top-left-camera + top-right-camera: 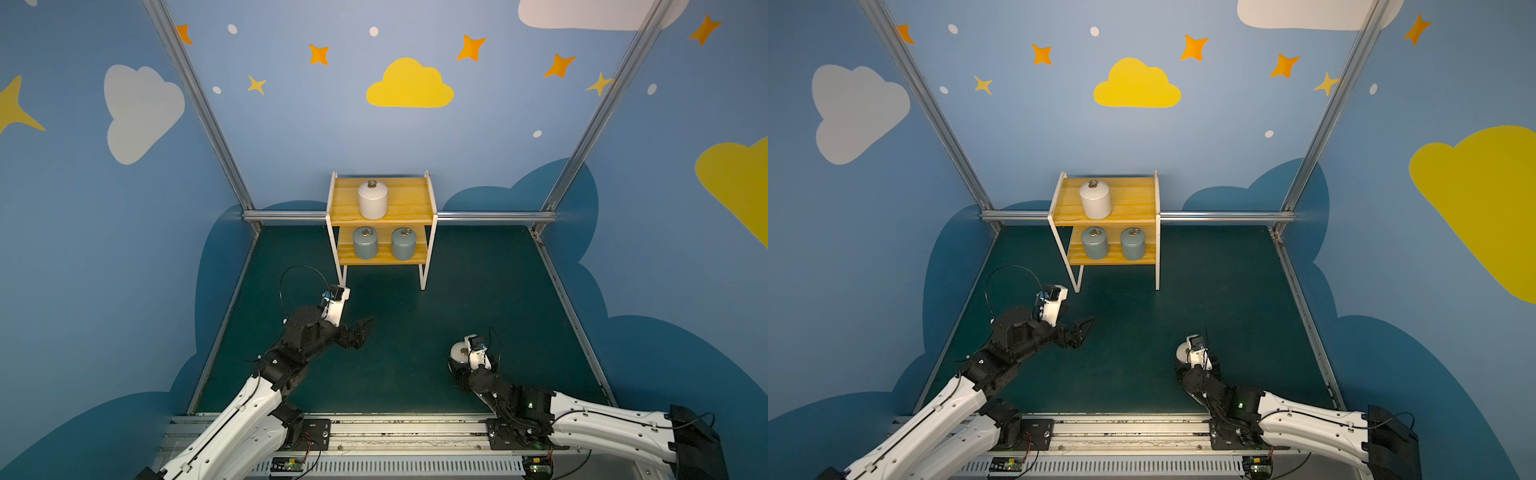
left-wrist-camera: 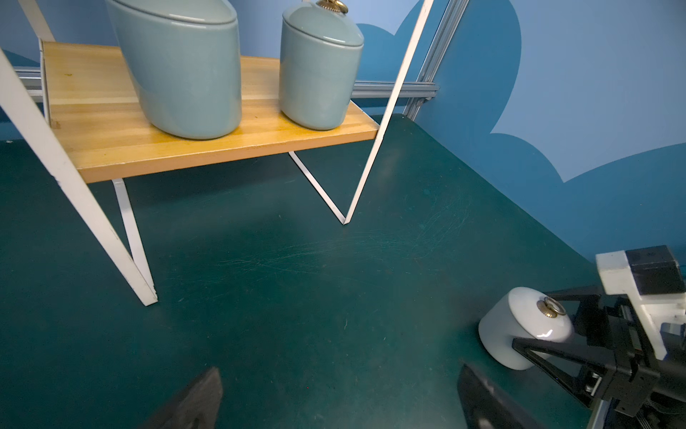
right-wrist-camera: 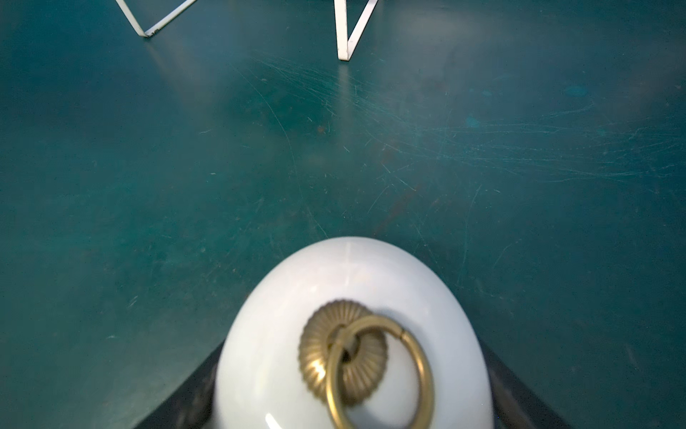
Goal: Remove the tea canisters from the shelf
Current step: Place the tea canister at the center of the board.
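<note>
The step in hand looks like the set-down of the freed white canister (image 3: 352, 297) on the worktop (image 1: 415, 316), well in front of the shelf (image 1: 432, 210) and off toward the right arm's side of it. The canister appears to rest on its base. The right tool (image 2: 534, 321) flanks it with one finger along each side of the body. Whether it is pinching the canister or has just slackened cannot be told.

To finish cleanly, the right tool should probably spread fully before the arm moves. It should then rise straight up or draw straight back from the shelf, so that no finger snags the brass ring (image 3: 382, 371) or drags the smooth, glazed wall sideways.

The left tool (image 2: 341, 405) is spread wide and empty. It hovers low over the worktop, just in front of the shelf's lower board.

Three jars are not yet removed. The second white canister (image 1: 372, 199) is on the top board, and the two grey-blue canisters (image 1: 365, 244) stand side by side on the lower board.
</note>
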Action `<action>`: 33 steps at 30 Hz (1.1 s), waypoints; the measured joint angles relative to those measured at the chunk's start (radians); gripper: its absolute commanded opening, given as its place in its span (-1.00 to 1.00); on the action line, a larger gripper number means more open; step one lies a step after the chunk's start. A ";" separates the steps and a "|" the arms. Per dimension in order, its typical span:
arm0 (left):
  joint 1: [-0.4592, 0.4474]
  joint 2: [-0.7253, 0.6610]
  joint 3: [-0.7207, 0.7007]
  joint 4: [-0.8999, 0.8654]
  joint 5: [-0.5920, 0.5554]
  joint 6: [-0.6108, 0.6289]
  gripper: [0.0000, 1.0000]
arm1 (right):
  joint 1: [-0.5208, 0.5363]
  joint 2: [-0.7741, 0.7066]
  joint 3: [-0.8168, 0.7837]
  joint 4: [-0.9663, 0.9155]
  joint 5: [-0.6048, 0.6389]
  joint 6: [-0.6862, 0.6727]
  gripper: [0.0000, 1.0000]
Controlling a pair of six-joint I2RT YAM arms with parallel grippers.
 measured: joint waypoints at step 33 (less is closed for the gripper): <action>0.000 -0.008 0.000 -0.001 -0.041 -0.003 1.00 | -0.009 -0.051 0.132 -0.067 -0.012 -0.127 0.81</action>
